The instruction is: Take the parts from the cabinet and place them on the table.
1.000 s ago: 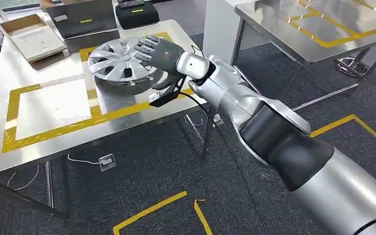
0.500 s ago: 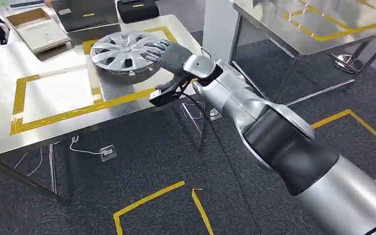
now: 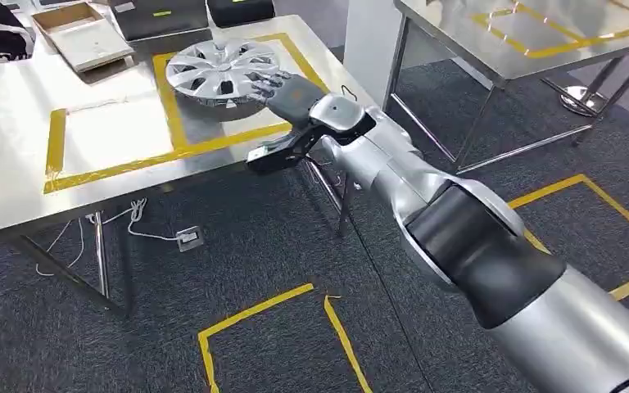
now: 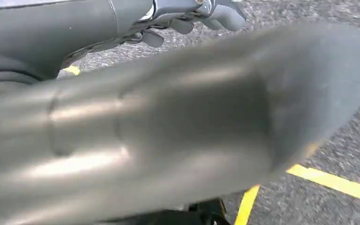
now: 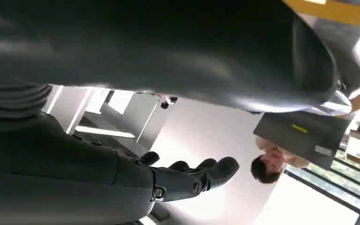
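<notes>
beside the hubcap point(image 3: 223, 72) on the table point(image 3: 16, 188), right hand point(image 3: 288, 92) fingers point(image 3: 264, 79) spread, a box point(image 3: 82, 37) behind.

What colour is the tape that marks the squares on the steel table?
Yellow tape, clearest in the head view.

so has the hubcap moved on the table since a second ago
No. The camera shifted; the hubcap still sits inside the same yellow tape square on the table.

One hubcap point(image 3: 223, 69); two tables point(image 3: 16, 176)
</notes>
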Controlling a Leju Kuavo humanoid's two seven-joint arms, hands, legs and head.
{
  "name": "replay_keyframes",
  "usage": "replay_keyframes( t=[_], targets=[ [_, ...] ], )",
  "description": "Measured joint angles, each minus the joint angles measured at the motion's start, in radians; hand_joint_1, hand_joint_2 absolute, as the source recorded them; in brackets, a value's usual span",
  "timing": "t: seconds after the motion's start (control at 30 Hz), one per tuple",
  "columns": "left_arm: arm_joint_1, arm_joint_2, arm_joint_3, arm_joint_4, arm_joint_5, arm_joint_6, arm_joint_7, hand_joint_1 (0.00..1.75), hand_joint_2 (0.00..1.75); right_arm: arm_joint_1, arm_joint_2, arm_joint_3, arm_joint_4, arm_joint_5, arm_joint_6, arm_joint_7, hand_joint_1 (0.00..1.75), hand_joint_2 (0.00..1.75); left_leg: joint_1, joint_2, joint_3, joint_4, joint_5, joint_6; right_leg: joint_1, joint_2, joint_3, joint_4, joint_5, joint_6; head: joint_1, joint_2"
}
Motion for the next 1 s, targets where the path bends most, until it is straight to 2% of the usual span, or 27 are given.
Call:
replay_keyframes(
  t=[0.03, 0.1, 0.13, 0.17, 0.2, 0.23, 0.27, 0.3, 0.33, 0.37, 0.43, 0.47, 0.5, 0.53, 0.57, 0.63, 0.67, 0.7, 0.73, 0.77, 0.8, 0.83, 0.87, 0.9, 0.93, 0.97, 1.0],
  targets=[
    [-0.001, 0.0, 0.0, 0.0, -0.001, 0.001, 0.003, 0.0, 0.0, 0.003, -0.003, 0.0, 0.0, 0.005, -0.003, 0.0, 0.0, 0.0, 0.0, -0.001, -0.013, -0.001, 0.011, 0.009, 0.003, 0.0, -0.015, 0.04, -0.059, 0.001, 0.006, 0.0],
    [0.0, 0.001, 0.0, 0.0, -0.005, 0.003, 0.01, 0.0, 0.0, 0.004, -0.005, 0.0, 0.0, 0.008, -0.013, 0.001, 0.0, 0.0, -0.003, -0.001, -0.04, 0.0, 0.034, 0.017, 0.006, 0.001, -0.058, 0.194, -0.178, 0.003, 0.007, 0.0],
    [0.0, 0.001, 0.0, 0.0, -0.008, 0.004, 0.015, 0.0, 0.0, 0.007, -0.005, 0.0, 0.0, 0.011, -0.016, 0.002, 0.0, 0.0, -0.006, 0.0, -0.055, 0.001, 0.045, 0.018, 0.009, 0.003, -0.074, 0.269, -0.21, 0.003, 0.006, 0.0],
    [0.0, 0.002, 0.0, 0.0, -0.011, 0.008, 0.019, 0.0, 0.0, 0.013, -0.006, 0.001, 0.001, 0.014, -0.017, 0.002, 0.0, 0.0, -0.008, 0.001, -0.068, 0.001, 0.056, 0.019, 0.011, 0.003, -0.074, 0.311, -0.209, 0.001, 0.007, 0.0],
    [0.0, 0.002, 0.0, 0.0, -0.012, 0.01, 0.024, 0.0, 0.0, 0.02, -0.008, 0.001, 0.001, 0.018, -0.018, 0.002, 0.0, 0.0, -0.009, 0.001, -0.082, 0.002, 0.066, 0.019, 0.013, 0.003, -0.056, 0.313, -0.18, -0.003, 0.007, 0.0],
    [0.0, 0.002, 0.0, 0.0, -0.013, 0.012, 0.028, 0.0, 0.0, 0.024, -0.008, 0.002, 0.001, 0.02, -0.019, 0.002, 0.0, 0.0, -0.01, 0.001, -0.096, 0.002, 0.075, 0.018, 0.015, 0.003, -0.023, 0.28, -0.143, -0.009, 0.007, 0.0],
    [0.0, 0.002, 0.0, 0.0, -0.015, 0.015, 0.032, 0.0, 0.0, 0.024, -0.008, 0.003, 0.001, 0.02, -0.024, 0.002, 0.0, 0.0, -0.011, 0.001, -0.11, 0.003, 0.086, 0.016, 0.019, 0.003, 0.032, 0.211, -0.109, -0.017, 0.007, 0.0],
    [0.0, 0.002, 0.0, 0.0, -0.016, 0.016, 0.034, 0.0, 0.0, 0.023, -0.008, 0.003, 0.0, 0.02, -0.029, 0.002, 0.0, 0.0, -0.012, 0.001, -0.117, 0.003, 0.093, 0.014, 0.024, 0.004, 0.099, 0.123, -0.108, -0.027, 0.008, 0.0],
    [0.0, 0.001, 0.0, 0.0, -0.019, 0.018, 0.035, 0.0, 0.0, 0.022, -0.008, 0.003, 0.0, 0.02, -0.033, 0.001, 0.0, 0.0, -0.013, 0.002, -0.122, 0.003, 0.1, 0.009, 0.029, 0.003, 0.148, 0.045, -0.159, -0.039, 0.009, 0.0],
    [0.0, 0.001, 0.0, 0.0, -0.021, 0.019, 0.036, 0.0, 0.0, 0.024, -0.008, 0.004, -0.002, 0.02, -0.039, 0.001, 0.0, 0.0, -0.014, 0.002, -0.122, 0.003, 0.106, 0.003, 0.032, 0.003, 0.174, 0.0, -0.172, -0.037, 0.007, 0.0],
    [0.0, 0.002, 0.0, 0.0, -0.023, 0.02, 0.035, 0.0, 0.0, 0.026, -0.011, 0.004, -0.002, 0.023, -0.044, 0.001, 0.0, 0.0, -0.008, 0.002, -0.118, -0.007, 0.122, -0.012, 0.04, 0.003, 0.167, 0.002, -0.164, -0.045, 0.01, 0.0],
    [0.002, 0.003, 0.0, 0.0, -0.026, 0.01, 0.034, 0.0, 0.0, 0.028, -0.012, 0.004, -0.002, 0.023, -0.045, 0.001, 0.0, 0.0, -0.01, 0.001, -0.117, -0.013, 0.129, -0.02, 0.038, 0.003, 0.166, -0.004, -0.154, -0.053, 0.01, 0.0],
    [0.004, 0.009, 0.0, 0.0, -0.032, -0.003, 0.032, 0.0, 0.0, 0.031, -0.011, 0.004, -0.002, 0.023, -0.047, 0.001, 0.0, 0.0, -0.007, 0.0, -0.123, -0.005, 0.122, -0.024, 0.027, -0.003, 0.165, -0.013, -0.14, -0.058, 0.011, 0.0],
    [0.005, 0.013, 0.0, 0.0, -0.035, -0.01, 0.032, 0.0, 0.0, 0.033, -0.012, 0.004, -0.002, 0.023, -0.048, 0.002, 0.0, 0.0, -0.009, -0.001, -0.135, 0.019, 0.083, -0.028, 0.026, -0.004, 0.16, -0.016, -0.131, -0.065, 0.007, 0.0],
    [0.006, 0.017, 0.0, 0.0, -0.035, -0.015, 0.033, 0.0, 0.0, 0.035, -0.013, 0.004, -0.002, 0.023, -0.049, 0.003, 0.0, 0.0, -0.008, -0.001, -0.154, 0.078, 0.027, -0.032, 0.025, -0.005, 0.151, -0.016, -0.123, -0.071, 0.003, 0.0],
    [0.007, 0.024, 0.0, 0.0, -0.035, -0.02, 0.035, 0.0, 0.0, 0.046, -0.013, 0.004, -0.002, 0.023, -0.049, 0.002, 0.0, 0.0, -0.006, -0.001, -0.198, 0.226, -0.054, -0.041, 0.025, -0.008, 0.134, -0.015, -0.11, -0.072, 0.003, 0.0],
    [0.007, 0.026, 0.0, 0.0, -0.035, -0.02, 0.036, 0.0, 0.0, 0.054, -0.013, 0.004, -0.002, 0.022, -0.05, 0.002, 0.0, 0.0, -0.006, -0.001, -0.21, 0.281, -0.061, -0.043, 0.025, -0.011, 0.125, -0.013, -0.104, -0.071, 0.003, 0.0],
    [0.009, 0.029, 0.0, 0.0, -0.037, -0.02, 0.037, 0.0, 0.0, 0.062, -0.013, 0.004, -0.001, 0.023, -0.05, 0.002, 0.0, 0.0, -0.005, 0.0, -0.203, 0.291, -0.042, -0.045, 0.025, -0.016, 0.115, -0.011, -0.098, -0.069, 0.003, 0.0],
    [0.009, 0.032, 0.0, 0.0, -0.041, -0.02, 0.038, 0.0, 0.0, 0.066, -0.014, 0.004, -0.001, 0.023, -0.05, 0.002, 0.0, 0.0, -0.005, 0.001, -0.178, 0.263, -0.013, -0.045, 0.024, -0.02, 0.108, -0.009, -0.095, -0.066, 0.003, 0.0],
    [0.01, 0.036, 0.0, 0.0, -0.043, -0.02, 0.038, 0.0, 0.0, 0.069, -0.014, 0.004, -0.002, 0.023, -0.051, 0.003, 0.0, 0.0, -0.005, 0.003, -0.131, 0.195, 0.02, -0.044, 0.024, -0.025, 0.101, -0.006, -0.092, -0.064, 0.002, 0.0],
    [0.01, 0.037, 0.0, -0.001, -0.043, -0.02, 0.041, 0.0, 0.0, 0.069, -0.015, 0.004, -0.002, 0.022, -0.053, 0.003, 0.0, 0.0, -0.005, 0.014, -0.074, 0.112, 0.038, -0.041, 0.023, -0.029, 0.097, -0.002, -0.09, -0.06, 0.003, 0.0],
    [0.009, 0.038, 0.0, -0.001, -0.044, -0.02, 0.043, 0.0, 0.0, 0.069, -0.016, 0.004, -0.002, 0.022, -0.059, 0.003, 0.0, 0.0, -0.008, 0.042, -0.027, 0.035, 0.019, -0.038, 0.026, -0.035, 0.095, 0.001, -0.09, -0.056, 0.002, 0.0],
    [0.007, 0.038, 0.0, -0.001, -0.044, -0.018, 0.048, 0.0, 0.0, 0.07, -0.02, 0.004, -0.002, 0.021, -0.064, 0.003, 0.0, 0.0, -0.02, 0.049, -0.005, 0.011, 0.012, -0.033, 0.029, -0.041, 0.091, 0.003, -0.088, -0.05, 0.002, 0.0],
    [0.006, 0.037, 0.0, -0.001, -0.045, -0.011, 0.053, 0.0, 1.75, 0.071, -0.023, 0.004, -0.002, 0.021, -0.069, 0.003, 0.0, 0.0, -0.016, 0.04, -0.01, 0.001, 0.008, -0.026, 0.032, -0.044, 0.09, 0.005, -0.084, -0.044, 0.003, 0.0],
    [0.007, 0.037, 0.0, -0.001, -0.046, -0.007, 0.056, 0.0, 1.75, 0.074, -0.023, 0.004, -0.002, 0.02, -0.072, 0.003, 0.0, 0.0, -0.016, 0.033, -0.014, 0.002, 0.008, -0.014, 0.032, -0.05, 0.088, 0.004, -0.08, -0.038, 0.002, 0.0],
    [0.009, 0.035, 0.0, -0.001, -0.048, -0.001, 0.06, 0.0, 1.75, 0.077, -0.023, 0.004, -0.002, 0.019, -0.076, 0.002, 0.0, 0.0, -0.017, 0.03, -0.016, 0.001, 0.011, -0.009, 0.033, -0.053, 0.088, 0.003, -0.078, -0.034, 0.003, 0.0],
    [0.011, 0.031, 0.0, -0.001, -0.05, 0.008, 0.062, 0.0, 1.75, 0.082, -0.023, 0.004, -0.002, 0.018, -0.084, 0.003, 0.0, 0.0, -0.012, 0.027, -0.015, -0.007, 0.019, 0.004, 0.031, -0.054, 0.085, 0.007, -0.082, -0.028, 0.002, 0.0]
  ],
)
